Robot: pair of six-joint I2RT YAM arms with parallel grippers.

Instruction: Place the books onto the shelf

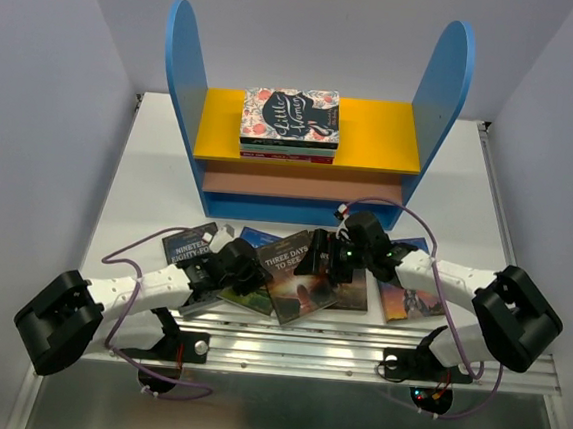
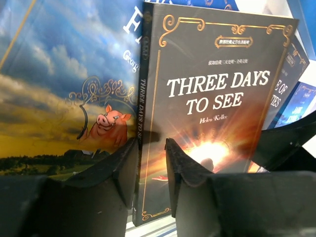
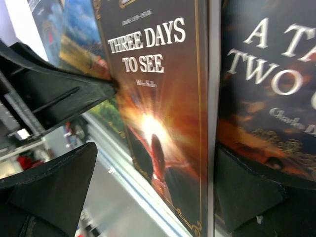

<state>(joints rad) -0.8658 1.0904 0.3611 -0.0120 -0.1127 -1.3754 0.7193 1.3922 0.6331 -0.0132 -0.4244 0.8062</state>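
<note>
Left gripper (image 2: 150, 148), arm low, straddles the spine of Three Days to See (image 2: 217, 98).

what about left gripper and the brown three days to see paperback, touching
Cannot tell. Left wrist view: the left gripper straddles the spine edge of the brown Three Days to See paperback, but neither contact nor a gap shows plainly.

Bright, even overhead light; wrist close-ups soft, perhaps motion-blurred.

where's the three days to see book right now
The Three Days to See book lies mid-table in the top view, in front of the shelf, between the left claw and right claw, overlapping a landscape-cover book on its left.
</note>
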